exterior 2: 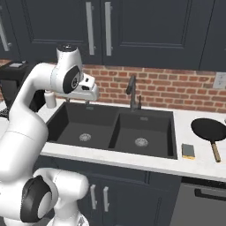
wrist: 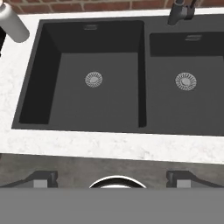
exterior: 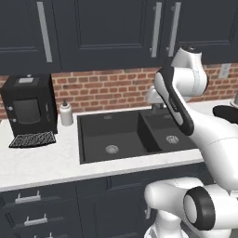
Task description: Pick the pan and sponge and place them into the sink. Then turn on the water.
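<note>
Two matte black rectangular sink [wrist: 30,94] basins, round metal drains.

You have the black pan [exterior 2: 209,129] flat on the counter right of the sink [exterior 2: 112,128], handle toward you; the yellow sponge [exterior 2: 188,151] lies between them.

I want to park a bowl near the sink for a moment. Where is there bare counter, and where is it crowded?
Bare: the front strip. Both basins are empty. Crowded: right of the sink, where the sponge and pan lie close together.
</note>
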